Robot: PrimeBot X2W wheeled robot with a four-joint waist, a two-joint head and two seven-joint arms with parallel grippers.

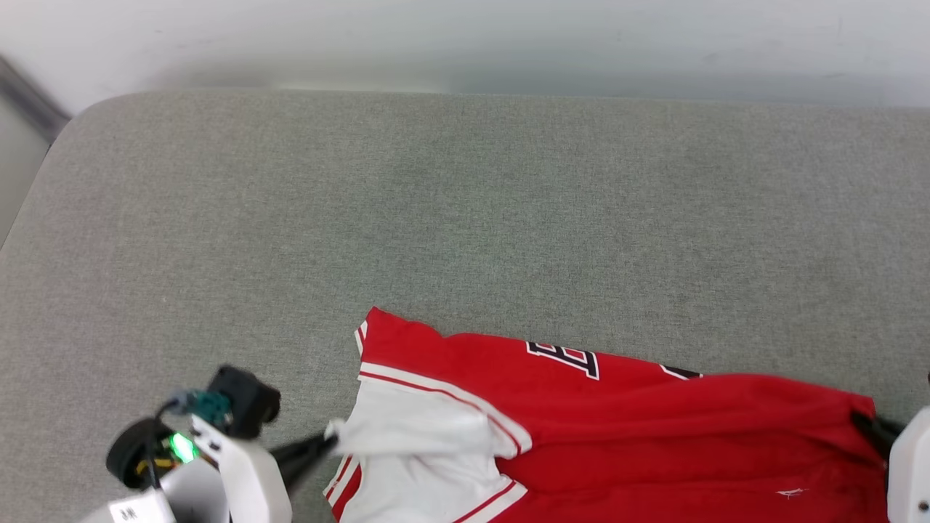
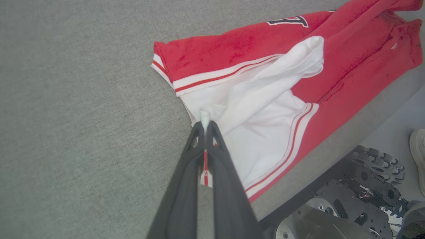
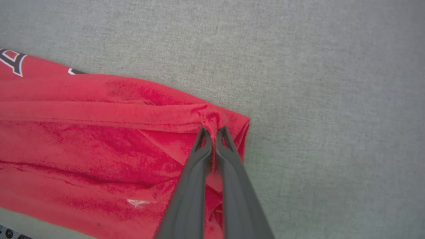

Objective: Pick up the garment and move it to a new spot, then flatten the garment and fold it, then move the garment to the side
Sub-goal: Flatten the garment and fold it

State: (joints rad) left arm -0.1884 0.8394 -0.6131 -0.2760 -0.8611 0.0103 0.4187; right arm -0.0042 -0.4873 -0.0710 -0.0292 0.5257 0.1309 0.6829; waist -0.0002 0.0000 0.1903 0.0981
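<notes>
Grey fabric-covered surface (image 1: 465, 203) takes up most of the head view, w/ a rounded corner at far left and a pale wall (image 1: 508, 36) behind. The garment (image 1: 654, 436), a red jersey T-shirt, lies on the near part of the surface, centre to right in head view. It's bunched lengthwise w/ long folds and stretched out btwn the two grippers; its near side is cut off by the view's bottom edge. In L wrist view the garment (image 2: 348, 73) lies close along the surface's near edge, w/ the robot's dark base (image 2: 348, 199) and its wheels below that edge. In R wrist view the garment (image 3: 83, 149) shows its red body, and its right end stops just past the fingers.

White sleeve (image 1: 421, 428) at the garment's left end is crumpled and drawn out to a point toward L gripper (image 1: 328, 439). L gripper (image 2: 205, 124) fingers are clenched on a white bit of the sleeve edge; a scrap of red-white trim shows in the slit btwn the fingers lower down. R gripper (image 3: 214, 132) fingers are clenched on a pinch of red cloth at the garment's right end, cloth puckered at the tips. In head view R gripper (image 1: 861, 420) meets the red corner at far right.

Smaller bits:
- Striped trim (image 1: 443, 392), red-white, runs along the sleeve seam.
- Black-white lettering (image 1: 570, 358) is partly under a fold, can't read it whole.
- Tiny white mark (image 1: 792, 492) sits on the red near bottom right.
- Green light (image 1: 178, 447) glows on the L wrist.
</notes>
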